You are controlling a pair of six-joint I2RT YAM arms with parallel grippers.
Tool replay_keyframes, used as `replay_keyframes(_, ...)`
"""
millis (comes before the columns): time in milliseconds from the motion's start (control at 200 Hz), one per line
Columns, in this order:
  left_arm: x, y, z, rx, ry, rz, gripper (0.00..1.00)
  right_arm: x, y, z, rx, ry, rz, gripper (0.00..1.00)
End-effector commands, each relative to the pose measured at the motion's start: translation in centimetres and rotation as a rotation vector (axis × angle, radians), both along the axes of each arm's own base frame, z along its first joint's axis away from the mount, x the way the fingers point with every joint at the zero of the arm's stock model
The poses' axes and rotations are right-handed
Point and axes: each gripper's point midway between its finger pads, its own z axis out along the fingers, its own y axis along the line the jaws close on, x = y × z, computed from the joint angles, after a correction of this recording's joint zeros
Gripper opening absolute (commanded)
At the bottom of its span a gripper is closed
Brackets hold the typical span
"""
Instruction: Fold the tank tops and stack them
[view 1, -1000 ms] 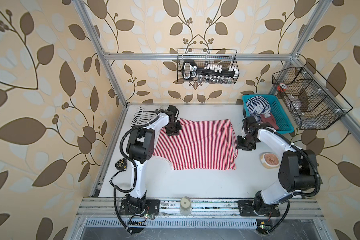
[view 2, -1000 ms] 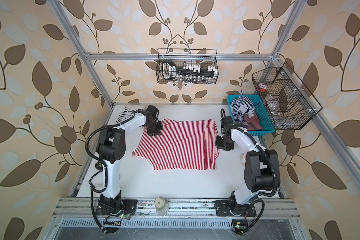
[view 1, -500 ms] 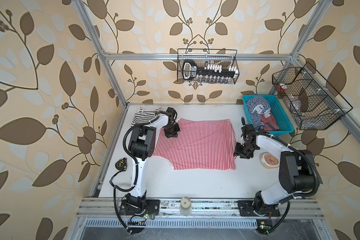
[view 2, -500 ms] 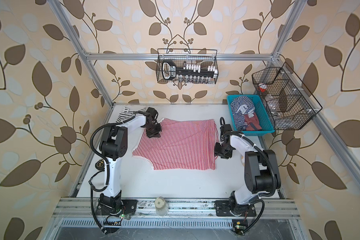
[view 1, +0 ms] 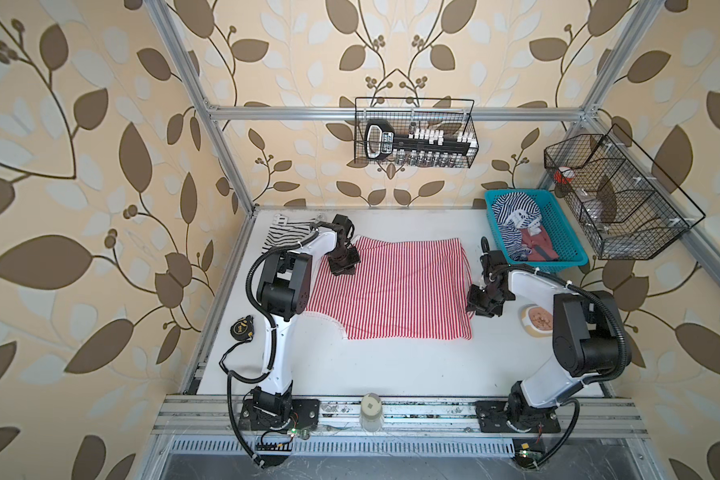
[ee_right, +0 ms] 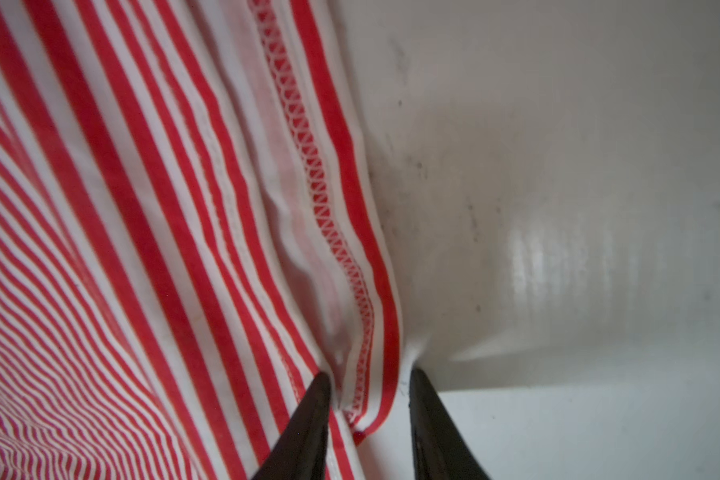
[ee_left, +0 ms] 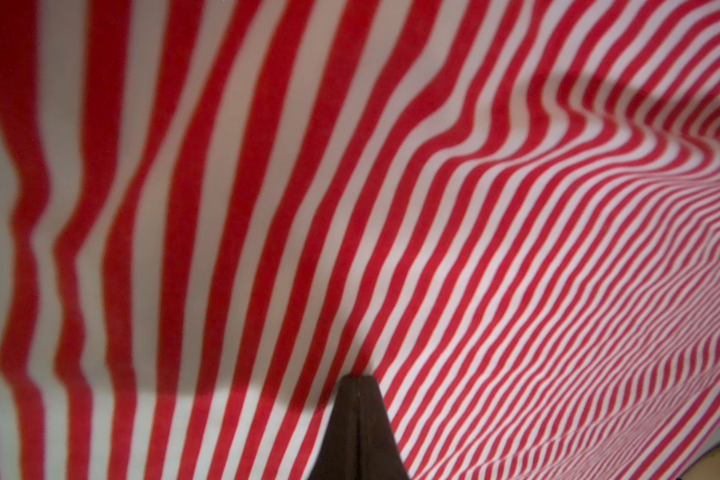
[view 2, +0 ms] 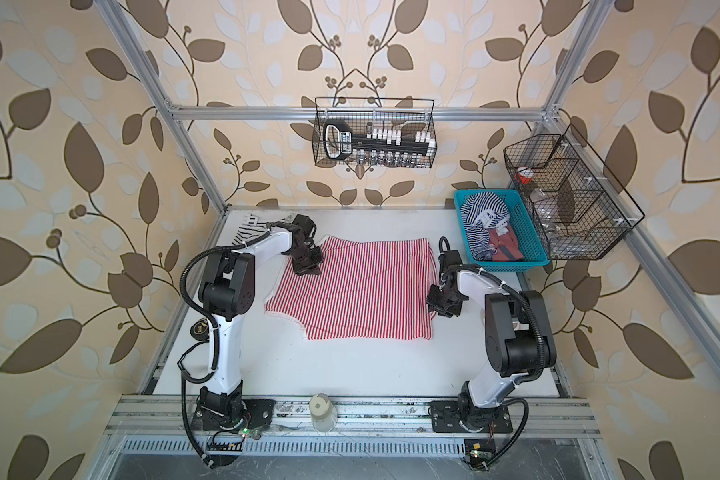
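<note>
The red-striped tank top (view 1: 391,286) lies spread flat in the middle of the white table (view 1: 391,365), its stripes running from the front to the back. Its hemmed edge (ee_right: 350,291) sits between the parted fingers of the right gripper (ee_right: 368,399), which straddle it without clamping. The left gripper (ee_left: 356,386) is on the opposite far corner, fingers together and tip pressing the cloth. The black-striped tank top (view 1: 287,235) lies behind the left arm.
</note>
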Motion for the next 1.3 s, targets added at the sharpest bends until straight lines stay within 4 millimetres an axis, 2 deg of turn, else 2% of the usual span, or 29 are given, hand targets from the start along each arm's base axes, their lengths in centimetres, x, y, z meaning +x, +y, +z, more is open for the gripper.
replay_keyframes(0, -0.5, 1.1, -1.5, 0.023, 0.040, -0.003, 0.00, -0.5, -0.8, -1.2, -0.014, 0.025, -0.037, 0.27)
replay_keyframes(150, -0.6, 1.3, -2.0, 0.024, 0.048, 0.001, 0.00, -0.5, -0.1, -1.5, 0.038, 0.019, -0.036, 0.12)
replay_keyframes(305, -0.8, 2.1, -3.0, 0.038, 0.070, 0.017, 0.00, -1.1, -0.6, -1.1, 0.012, 0.029, -0.022, 0.00)
replay_keyframes(465, -1.0, 2.7, -3.6, 0.056, 0.089, 0.030, 0.00, -2.1, -1.7, -0.6, -0.046, 0.062, -0.011, 0.00)
replay_keyframes(670, -1.0, 3.7, -3.9, 0.095, 0.105, 0.040, 0.00, -2.6, -3.9, 1.2, -0.179, 0.124, 0.020, 0.00)
replay_keyframes(865, -1.1, 3.6, -4.2, 0.086, 0.114, 0.045, 0.00, -3.0, -5.5, 1.9, -0.272, 0.181, 0.048, 0.00)
replay_keyframes(1000, -1.1, 2.7, -3.9, 0.034, 0.106, 0.053, 0.00, -2.7, -4.4, 1.3, -0.210, 0.178, 0.067, 0.29)
replay_keyframes(1075, -1.1, 1.9, -3.3, 0.004, 0.094, 0.045, 0.00, -2.4, -3.9, 1.5, -0.190, 0.143, 0.063, 0.39)
replay_keyframes(1100, -1.2, 1.5, -3.1, -0.003, 0.091, 0.041, 0.00, -2.4, -3.7, 1.7, -0.185, 0.131, 0.060, 0.40)
replay_keyframes(1185, -1.4, 0.2, -1.7, -0.029, 0.069, 0.012, 0.11, -2.4, -2.9, 2.8, -0.175, 0.081, 0.056, 0.42)
replay_keyframes(1240, -1.6, -0.7, -0.8, -0.044, 0.052, -0.007, 0.19, -2.5, -1.8, 3.8, -0.150, 0.039, 0.067, 0.42)
replay_keyframes(1295, -1.8, -1.6, 0.5, -0.057, 0.034, -0.023, 0.22, -2.7, -0.4, 4.7, -0.108, -0.007, 0.076, 0.40)
